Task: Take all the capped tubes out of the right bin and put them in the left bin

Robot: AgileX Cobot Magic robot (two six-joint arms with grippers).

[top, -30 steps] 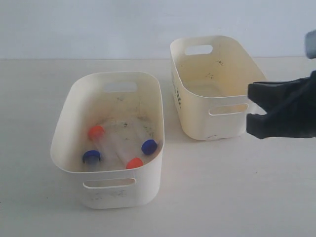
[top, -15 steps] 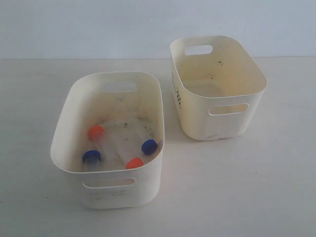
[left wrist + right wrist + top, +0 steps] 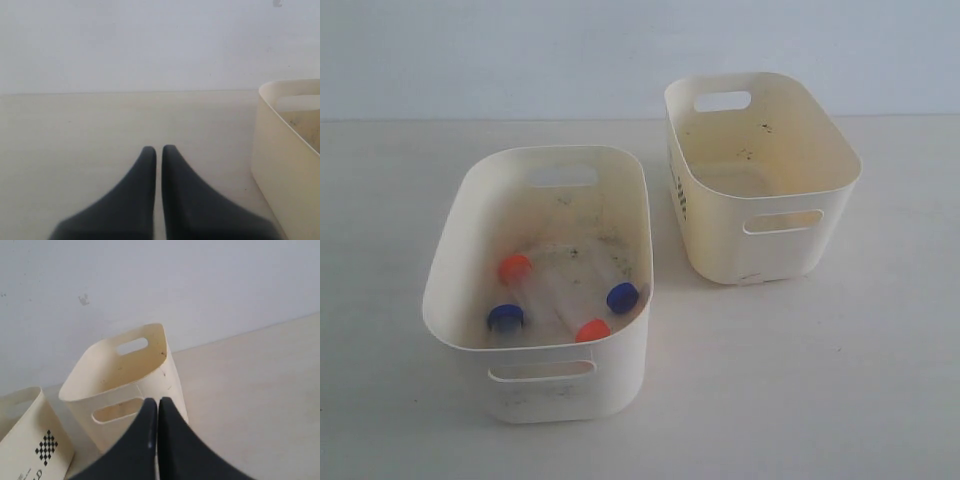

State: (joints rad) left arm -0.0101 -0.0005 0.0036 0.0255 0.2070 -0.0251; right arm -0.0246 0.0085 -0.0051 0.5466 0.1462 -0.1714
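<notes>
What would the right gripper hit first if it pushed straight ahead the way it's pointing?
Most likely the right bin: the right gripper points straight at its near wall. Nothing shows between them, though depth is unclear.

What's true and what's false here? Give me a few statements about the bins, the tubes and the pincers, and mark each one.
1. All four capped tubes lie inside the left bin. True.
2. Three of the tubes have orange-red caps. False: two caps are orange-red and two are blue.
3. The right bin shows no tube inside. True.
4. The right pincer is open wide. False: its fingers are pressed together with nothing between them.
5. The left pincer is shut and holds nothing. True.
</notes>
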